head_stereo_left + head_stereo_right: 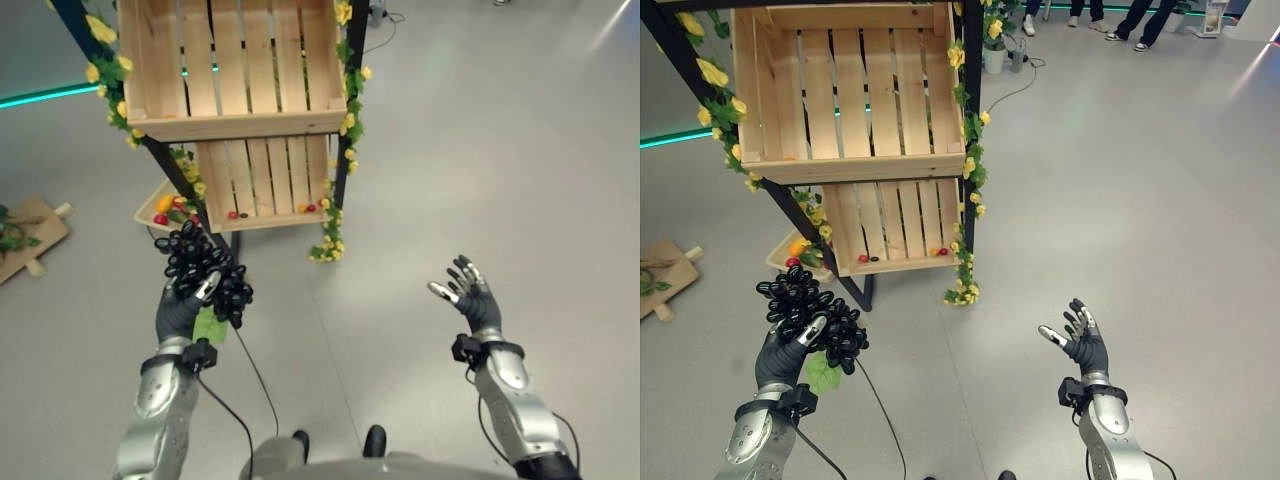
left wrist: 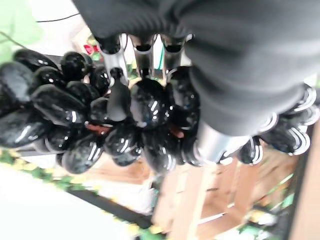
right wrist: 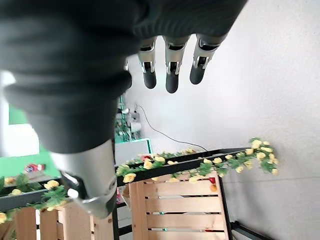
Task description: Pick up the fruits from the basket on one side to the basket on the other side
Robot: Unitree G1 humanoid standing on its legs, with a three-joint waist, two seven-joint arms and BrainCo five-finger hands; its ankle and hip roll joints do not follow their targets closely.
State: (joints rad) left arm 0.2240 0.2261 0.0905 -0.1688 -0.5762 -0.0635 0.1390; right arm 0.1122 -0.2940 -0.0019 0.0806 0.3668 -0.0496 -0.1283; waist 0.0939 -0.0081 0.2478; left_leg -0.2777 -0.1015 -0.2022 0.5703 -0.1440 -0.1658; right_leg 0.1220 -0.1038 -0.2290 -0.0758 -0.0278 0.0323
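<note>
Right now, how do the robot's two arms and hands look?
Both arms are silver-grey metal shells. Each wrist carries a black band, and a dark ribbed cover runs over the back of the left hand and the right hand. The fingers are silver with dark rounded tips.

Exhibition hall: grey floor (image 1: 1120, 200), flower-trimmed crate stand (image 1: 855, 100).

A black metal stand (image 1: 170, 170) wound with a garland of yellow flowers (image 1: 348, 110) stands on the grey floor (image 1: 500, 160). A flat wooden board (image 1: 28, 238) lies on the floor well to its left. Several people's legs (image 1: 1110, 12) show far behind
</note>
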